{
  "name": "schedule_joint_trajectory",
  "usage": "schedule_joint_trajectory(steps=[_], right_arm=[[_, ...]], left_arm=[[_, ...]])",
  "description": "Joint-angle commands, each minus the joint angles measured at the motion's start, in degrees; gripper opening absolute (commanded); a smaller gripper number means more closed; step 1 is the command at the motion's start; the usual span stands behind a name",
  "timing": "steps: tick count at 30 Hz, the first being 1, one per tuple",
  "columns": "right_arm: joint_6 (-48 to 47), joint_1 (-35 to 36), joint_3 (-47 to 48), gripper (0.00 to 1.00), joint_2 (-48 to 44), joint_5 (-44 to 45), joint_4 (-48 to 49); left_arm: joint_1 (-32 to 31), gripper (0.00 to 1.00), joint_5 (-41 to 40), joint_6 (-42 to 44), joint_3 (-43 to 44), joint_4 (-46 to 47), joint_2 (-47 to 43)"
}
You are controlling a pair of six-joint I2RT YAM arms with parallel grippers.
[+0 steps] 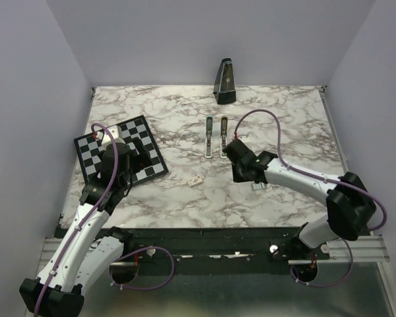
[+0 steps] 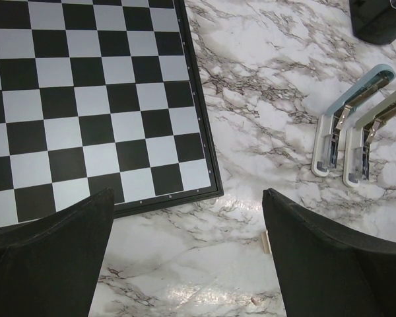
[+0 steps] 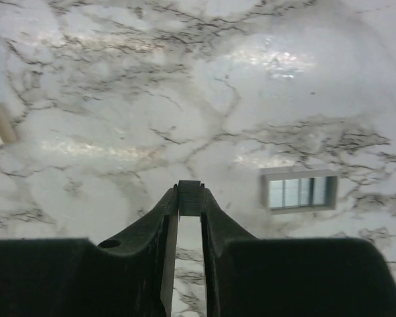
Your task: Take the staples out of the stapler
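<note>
Two narrow staplers, one blue and one pale green, lie open on the marble table side by side, metal insides up. They also show in the left wrist view (image 2: 356, 129). My right gripper (image 1: 239, 173) hovers just in front of them, shut on a short grey ridged strip of staples (image 3: 189, 198) pinched at the fingertips. A small open grey box with strips inside lies flat on the table to its right, also seen from above (image 1: 259, 187). My left gripper (image 1: 129, 165) is open and empty over the near right corner of the chessboard (image 2: 86, 99).
A small white block (image 1: 197, 179) lies between the arms, its edge showing in the right wrist view (image 3: 0, 122). A black pyramid metronome (image 1: 225, 82) stands at the back edge. The chessboard (image 1: 119, 148) lies at the left.
</note>
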Motion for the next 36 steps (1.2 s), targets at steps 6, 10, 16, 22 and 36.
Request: schedule_joint_trajectory(steps=[6,10,16,22,36], right_arm=[[-12.1,-9.0,-12.7,0.27,-12.8,-3.4,4.2],[-12.3,-10.5,-14.4,0.27,-13.0,-4.9,4.7],[-10.4,-12.7,-14.2,0.27,-11.7,-7.2,4.3],[-10.4,-14.0,-14.2,0.27,-10.7,-6.6,3.8],[-13.0,-14.7,-13.2,0.27,-8.0,-9.3,3.9]], left_arm=[[0.3,0.99,0.6,0.3,-0.2,0.5,-0.5],[0.3,0.99,1.0,0.2,-0.2,0.8,-0.5],[0.3,0.99,1.1,0.3,-0.2,0.8,-0.7],[0.3,0.99,1.3,0.3,-0.2,1.0,-1.0],[0.3,0.99,1.1,0.3,-0.2,0.8,-1.9]])
